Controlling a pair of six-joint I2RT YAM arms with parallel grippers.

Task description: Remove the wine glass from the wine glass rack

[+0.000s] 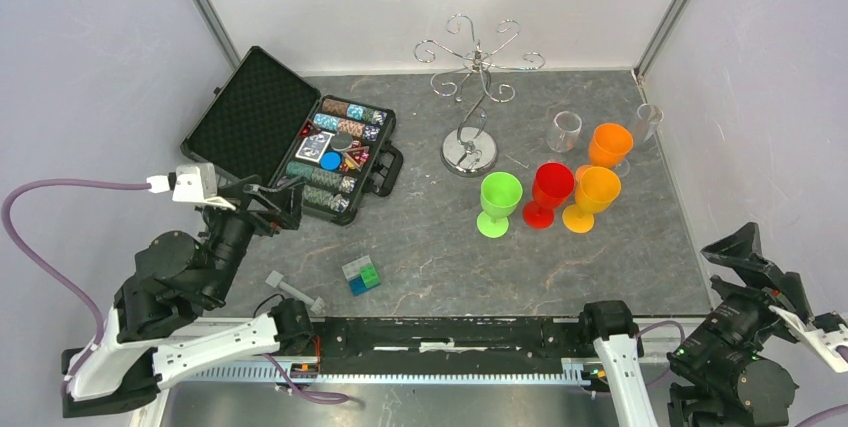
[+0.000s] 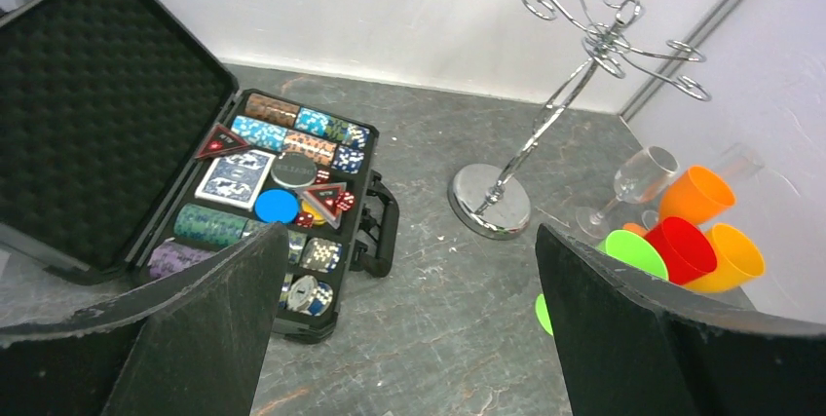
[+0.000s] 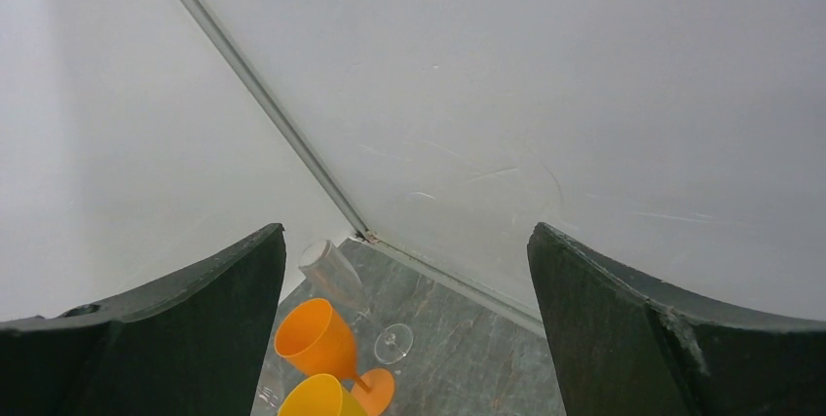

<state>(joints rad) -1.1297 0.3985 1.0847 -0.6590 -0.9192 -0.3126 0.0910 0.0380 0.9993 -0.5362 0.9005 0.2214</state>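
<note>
The silver wine glass rack stands at the back of the table on its round mirrored base; nothing hangs on its scroll arms. It also shows in the left wrist view. A clear wine glass stands upright on the table right of the rack, also seen in the left wrist view. A clear flute stands by the right wall and shows in the right wrist view. My left gripper is open and empty, near the case. My right gripper is open and empty at the near right.
Green, red, yellow-orange and orange plastic goblets stand in front of the clear glasses. An open black poker chip case lies at the back left. A small blue-green block and a grey tool lie near the front.
</note>
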